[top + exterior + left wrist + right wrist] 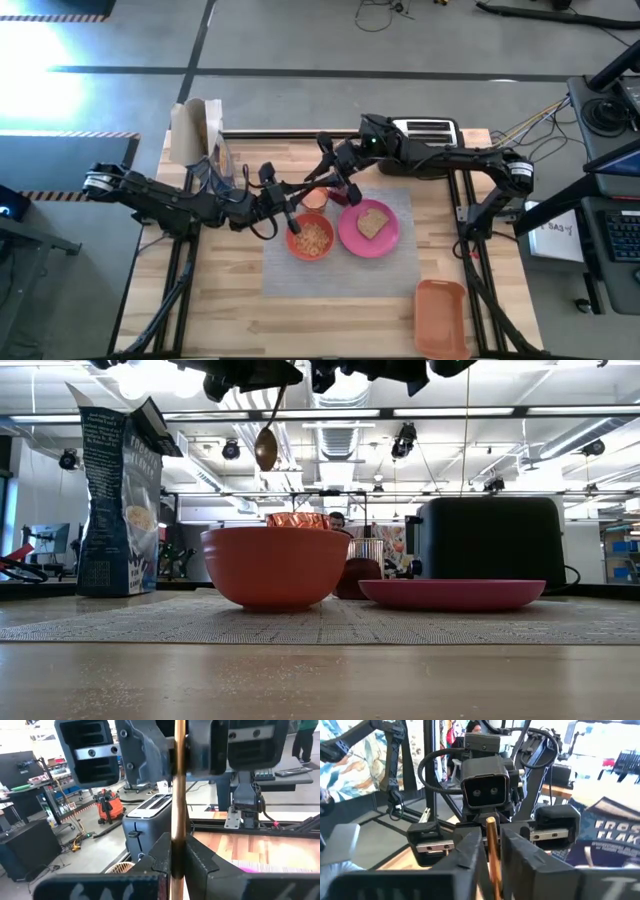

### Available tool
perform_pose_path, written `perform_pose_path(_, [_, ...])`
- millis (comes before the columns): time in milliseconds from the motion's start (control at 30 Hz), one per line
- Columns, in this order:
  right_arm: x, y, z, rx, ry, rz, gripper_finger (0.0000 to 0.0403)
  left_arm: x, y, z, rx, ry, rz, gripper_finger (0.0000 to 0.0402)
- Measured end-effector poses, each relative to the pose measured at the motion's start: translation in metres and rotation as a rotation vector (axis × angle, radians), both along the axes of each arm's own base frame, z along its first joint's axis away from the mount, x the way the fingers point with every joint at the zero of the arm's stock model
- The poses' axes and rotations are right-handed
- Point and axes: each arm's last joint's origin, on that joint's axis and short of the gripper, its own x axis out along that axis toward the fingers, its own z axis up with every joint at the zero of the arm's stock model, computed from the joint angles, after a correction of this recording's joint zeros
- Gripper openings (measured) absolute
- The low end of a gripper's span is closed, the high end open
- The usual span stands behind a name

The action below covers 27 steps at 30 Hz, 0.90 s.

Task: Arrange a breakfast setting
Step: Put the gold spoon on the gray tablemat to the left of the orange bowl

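The low view alone shows the spoon (266, 445) hanging bowl-down above the bowl (268, 565), beside the plate (452, 593). From above, toast (373, 222) lies on that plate. Wood surface (240, 300) with grey mat (400, 270); workshop behind. Both arms meet over the bowl, left fingers (200, 862) clamped on the spoon's handle and right fingers letting go of it.
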Motion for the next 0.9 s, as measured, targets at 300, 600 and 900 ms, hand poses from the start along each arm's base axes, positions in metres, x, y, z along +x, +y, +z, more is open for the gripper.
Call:
perform_pose_path(300, [-0.023,-0.010,0.004,0.078,0.166,-0.048,0.0163,-0.003,0.001,0.000,0.024,0.041,0.000,0.0010])
perform_pose_path(600, [-0.080,-0.022,0.019,0.089,0.405,-0.370,0.0179,-0.018,0.022,0.004,0.145,0.356,-0.181,0.0010])
perform_pose_path(900, [-0.131,-0.013,0.028,0.038,0.608,-0.707,0.0159,-0.016,0.033,0.018,0.252,0.750,-0.507,0.0010])
